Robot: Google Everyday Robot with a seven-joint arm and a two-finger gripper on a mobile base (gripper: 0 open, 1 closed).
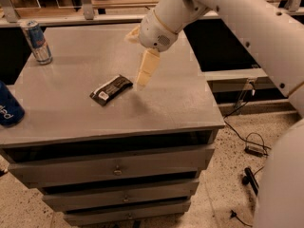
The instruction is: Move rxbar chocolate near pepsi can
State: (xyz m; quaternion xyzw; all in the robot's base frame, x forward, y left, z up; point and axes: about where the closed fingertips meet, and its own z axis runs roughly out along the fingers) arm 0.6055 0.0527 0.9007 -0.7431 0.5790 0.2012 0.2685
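Beside the flat black-wrapped rxbar chocolate (111, 90) on the grey table (180, 99), the cream pincer (144, 75) is held low, seemingly for grasping, its jaws fully open.

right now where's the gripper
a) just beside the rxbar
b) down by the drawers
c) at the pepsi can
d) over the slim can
a: the gripper hangs just beside the rxbar near the middle of the table, well away from the pepsi can at the picture's left edge and from the slim can at the back corner.
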